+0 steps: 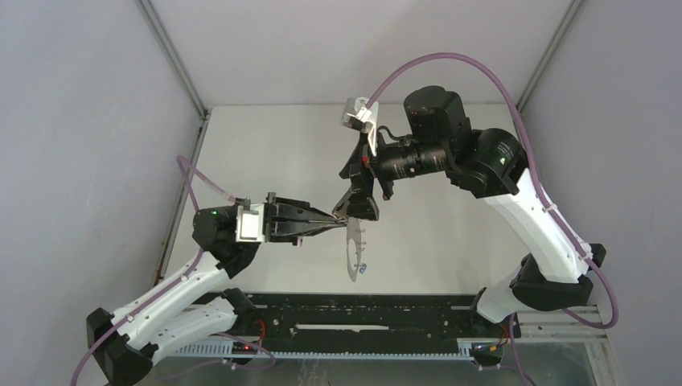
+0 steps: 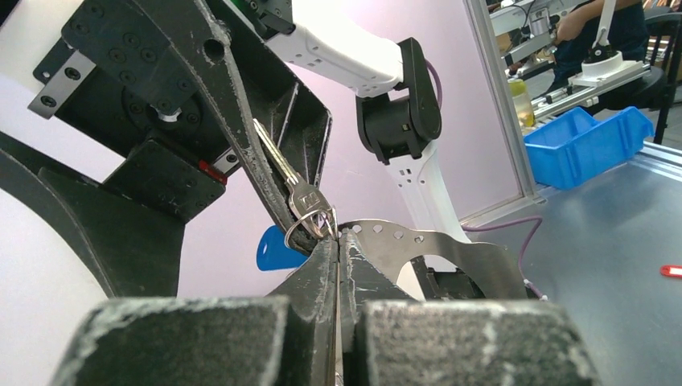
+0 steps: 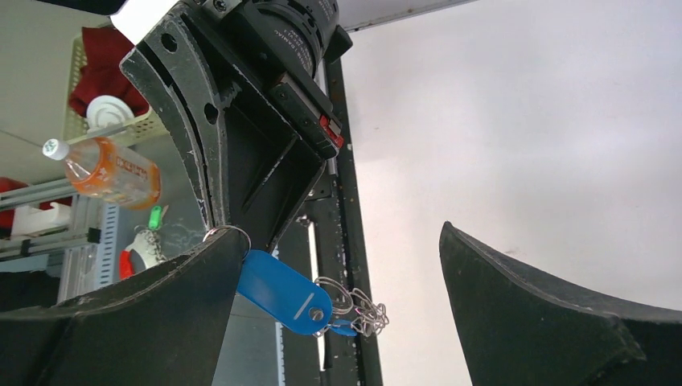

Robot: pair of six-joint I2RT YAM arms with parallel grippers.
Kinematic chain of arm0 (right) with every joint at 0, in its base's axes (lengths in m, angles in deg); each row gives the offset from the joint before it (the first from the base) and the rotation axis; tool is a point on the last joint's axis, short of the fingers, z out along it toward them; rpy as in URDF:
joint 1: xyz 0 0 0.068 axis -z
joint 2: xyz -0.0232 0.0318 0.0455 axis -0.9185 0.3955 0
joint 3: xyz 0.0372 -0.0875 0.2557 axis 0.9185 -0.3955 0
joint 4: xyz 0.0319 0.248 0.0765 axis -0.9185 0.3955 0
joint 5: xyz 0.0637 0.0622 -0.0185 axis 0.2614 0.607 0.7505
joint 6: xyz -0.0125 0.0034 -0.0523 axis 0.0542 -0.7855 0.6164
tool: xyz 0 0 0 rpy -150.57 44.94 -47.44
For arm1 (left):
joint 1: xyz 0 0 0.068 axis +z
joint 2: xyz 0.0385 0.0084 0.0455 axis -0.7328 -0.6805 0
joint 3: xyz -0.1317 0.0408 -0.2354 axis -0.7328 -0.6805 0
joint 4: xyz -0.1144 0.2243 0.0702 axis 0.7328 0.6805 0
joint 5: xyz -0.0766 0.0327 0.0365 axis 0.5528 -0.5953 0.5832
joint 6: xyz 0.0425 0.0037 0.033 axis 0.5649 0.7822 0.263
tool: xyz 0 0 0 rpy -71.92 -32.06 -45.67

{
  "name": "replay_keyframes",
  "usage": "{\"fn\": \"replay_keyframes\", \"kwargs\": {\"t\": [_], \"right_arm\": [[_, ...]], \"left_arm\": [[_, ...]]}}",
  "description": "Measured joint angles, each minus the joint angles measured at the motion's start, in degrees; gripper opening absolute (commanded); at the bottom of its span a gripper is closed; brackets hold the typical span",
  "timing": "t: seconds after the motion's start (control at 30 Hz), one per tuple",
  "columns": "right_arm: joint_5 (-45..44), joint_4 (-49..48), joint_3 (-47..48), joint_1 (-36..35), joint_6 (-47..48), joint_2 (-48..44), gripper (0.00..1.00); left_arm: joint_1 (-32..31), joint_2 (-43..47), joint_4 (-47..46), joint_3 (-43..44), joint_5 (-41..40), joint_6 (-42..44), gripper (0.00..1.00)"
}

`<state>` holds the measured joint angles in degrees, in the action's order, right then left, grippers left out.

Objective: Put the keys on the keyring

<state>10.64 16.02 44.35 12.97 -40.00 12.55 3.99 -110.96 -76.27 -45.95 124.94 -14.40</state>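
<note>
A matte off-white table [image 1: 265, 145] forms the floor of a booth closed in by plain pale grey walls [image 1: 80, 121]. Bare aluminium posts [image 1: 173, 56] run up the back corners, and a black slotted rail [image 1: 362, 314] crosses the near edge where the white-shelled arms are bolted. Past the booth, the left wrist view takes in a brushed grey bench [image 2: 611, 241] carrying a glossy blue plastic bin [image 2: 587, 145]. The right wrist view shows a clear, tilted bottle [image 3: 108, 173] of orange liquid. The two grippers meet over the middle of the table. The right gripper [image 3: 342, 232] stands with its curved black fingers wide apart and the blue tag in view between them. The left gripper [image 2: 338, 237] is pinched tight, its scuffed, grey-dusted fingers closed on the edge of the keyring [image 2: 402, 241]. The keyring is a thin flat band of dull grey metal pierced with small round holes, and in the overhead view it hangs below the fingertips. A slim silver key [image 2: 288, 170] lies slanted along one finger of the right gripper, with its small wire split ring [image 2: 310, 221] right at the left gripper's tips. Beside it hangs an oblong dark blue tag [image 3: 277, 293] of smooth plastic with rounded ends, and next to that a tangle of fine wire loops [image 3: 354, 310].
</note>
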Motion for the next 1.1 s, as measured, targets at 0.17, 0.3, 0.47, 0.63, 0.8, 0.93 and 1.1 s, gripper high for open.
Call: {"fn": "replay_keyframes", "kwargs": {"t": [0.17,0.3,0.47,0.63,0.8,0.93,1.1], "right_arm": [[-1.7,0.2,0.2,-0.3,1.7,0.1,1.0],[-1.8,1.1,1.4,-0.4,2.5,1.1,1.0],[2.2,0.2,-0.8,0.6,2.2,0.9,1.0],[11.3,-0.7,-4.9,3.6,1.4,0.7,1.0],[18.3,0.7,-4.9,3.6,1.5,2.3,1.0],[22.5,0.0,-7.8,4.1,0.7,2.2,1.0],[24.6,-0.9,-8.7,5.0,-0.3,2.1,1.0]], "left_arm": [[0.0,-0.4,0.1,0.0,-0.5,0.0,0.0],[0.0,-0.8,0.1,0.0,-0.4,0.0,0.0],[0.1,-0.8,-0.3,0.0,2.0,0.3,0.0],[0.0,-1.9,-0.4,0.0,5.1,0.7,0.0],[-0.4,-1.8,-1.8,0.0,9.0,0.7,0.0],[-0.8,-1.7,-2.0,0.0,11.0,0.7,0.0],[-0.8,-1.5,-1.9,0.0,10.5,1.2,0.0]]}}
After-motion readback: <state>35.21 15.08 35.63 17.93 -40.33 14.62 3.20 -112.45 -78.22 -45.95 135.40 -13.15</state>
